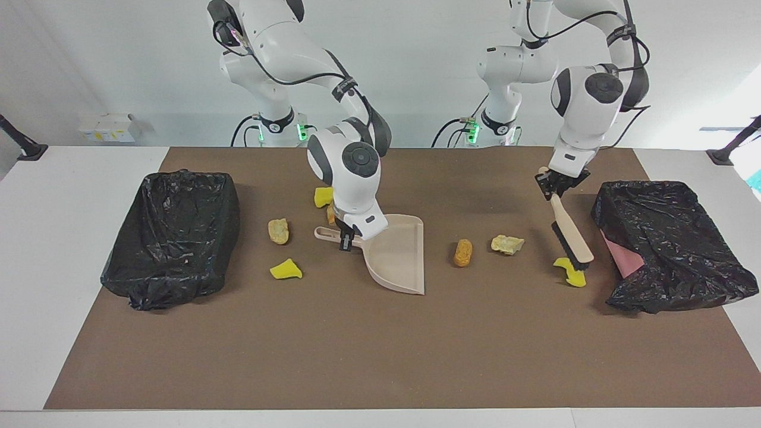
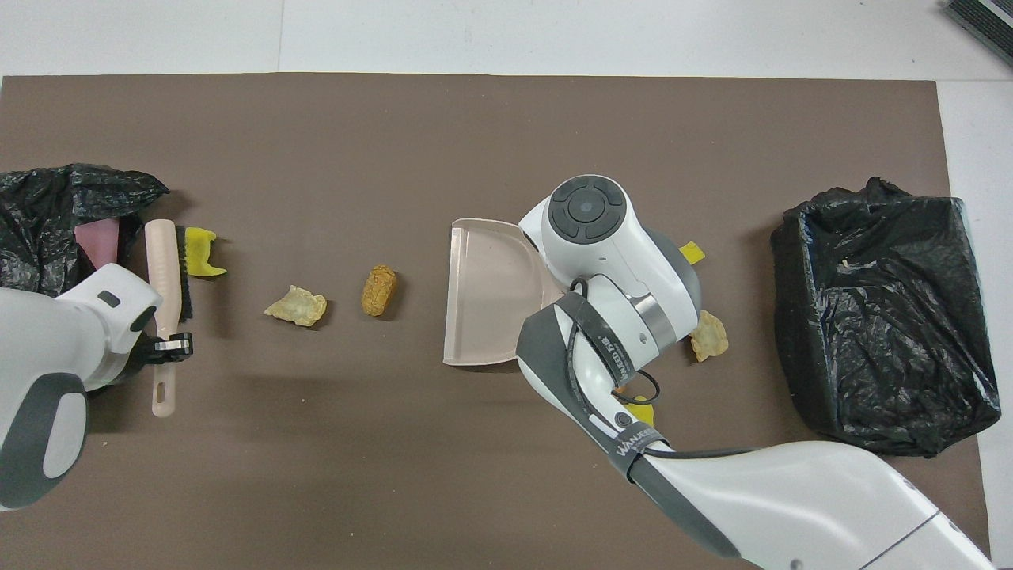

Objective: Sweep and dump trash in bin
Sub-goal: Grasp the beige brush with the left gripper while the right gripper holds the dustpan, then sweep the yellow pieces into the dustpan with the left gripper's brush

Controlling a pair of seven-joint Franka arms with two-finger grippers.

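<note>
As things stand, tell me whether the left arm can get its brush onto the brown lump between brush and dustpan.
Probably yes. The left gripper holds the brush with its bristles down by a yellow scrap; only a pale scrap lies between that and the brown lump, and the mat there is otherwise bare.

Left arm [image 1: 585, 95]: comes in from own base, elbow high, wrist bent down at left arm's end of table [image 1: 380, 351]. Left tool [image 1: 557, 187]: fingers clamped on brush handle [image 1: 559, 211], brush slanted, bristles low at table.

Right arm [image 1: 348, 157]: folded forward, wrist pointing steeply down near table middle. Right tool [image 1: 346, 236]: low at table, fingers closed around dustpan handle [image 1: 328, 233].
</note>
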